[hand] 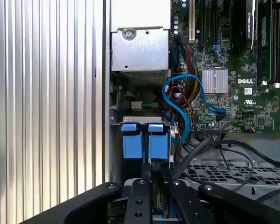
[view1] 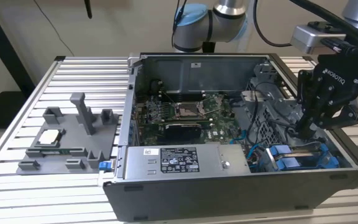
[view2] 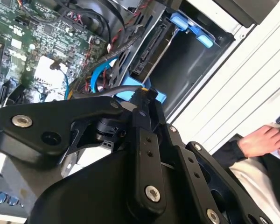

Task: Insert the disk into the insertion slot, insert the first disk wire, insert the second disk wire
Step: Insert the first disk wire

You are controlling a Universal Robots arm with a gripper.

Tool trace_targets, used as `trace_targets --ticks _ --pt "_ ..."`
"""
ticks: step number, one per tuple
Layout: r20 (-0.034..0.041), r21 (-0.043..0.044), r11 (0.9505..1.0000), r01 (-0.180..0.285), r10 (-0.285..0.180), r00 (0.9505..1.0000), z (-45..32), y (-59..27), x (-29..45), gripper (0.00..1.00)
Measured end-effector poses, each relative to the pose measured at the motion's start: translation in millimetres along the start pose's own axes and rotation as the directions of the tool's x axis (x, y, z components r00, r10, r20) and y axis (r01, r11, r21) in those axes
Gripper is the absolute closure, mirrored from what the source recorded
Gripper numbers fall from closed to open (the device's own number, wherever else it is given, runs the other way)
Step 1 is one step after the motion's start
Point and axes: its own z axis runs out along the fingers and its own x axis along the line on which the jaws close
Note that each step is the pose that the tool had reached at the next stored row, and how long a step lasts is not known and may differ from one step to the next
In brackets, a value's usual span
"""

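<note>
The disk's blue carrier sits in the insertion slot at the case's near corner on the exterior view's right; its two blue tabs show in the first wrist view and the disk body is mostly hidden. My gripper hangs just above that cage, fingers pointing down. In the second wrist view the gripper is shut on the end of a black disk wire with a yellow part, close over the blue carrier. A blue wire loops from the motherboard toward the carrier.
The grey power-supply box lies along the case's front wall and the green motherboard fills its middle. A grey fixture stands on the slatted table at the exterior view's left. A person's hand rests beside the case.
</note>
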Motion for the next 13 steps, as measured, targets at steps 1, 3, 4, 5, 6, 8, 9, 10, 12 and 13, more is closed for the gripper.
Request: trace_targets --ticks 1,3,4,5,6,8,9,10,12,13 --pt "-0.0001 0.0001 1.0 0.0 0.0 1.0 0.0 0.0 0.0 0.81" --pt "0.0001 0.0001 1.0 0.0 0.0 1.0 0.1 0.0 0.0 0.81" --pt "-0.0002 0.0001 1.0 0.0 0.0 1.0 0.1 0.0 0.0 0.81" --pt "-0.0004 0.0001 1.0 0.0 0.0 1.0 0.3 0.0 0.0 0.81" --pt "-0.0014 0.0001 1.0 0.0 0.0 1.0 0.7 -0.1 0.1 0.81" --pt "-0.0069 0.0002 1.0 0.0 0.0 1.0 1.3 -0.1 0.7 0.81" --pt "-0.0101 0.0002 1.0 0.0 0.0 0.9999 1.7 -0.1 1.1 0.81" --pt "-0.0132 0.0002 1.0 -0.001 0.001 0.9999 2.0 -0.2 1.6 0.81" --pt "-0.02 0.0003 1.0 -0.001 0.001 0.9998 3.1 -0.3 2.8 0.81" --pt "-0.0236 0.0004 1.0 -0.001 0.001 0.9997 3.4 -0.3 3.3 0.81"
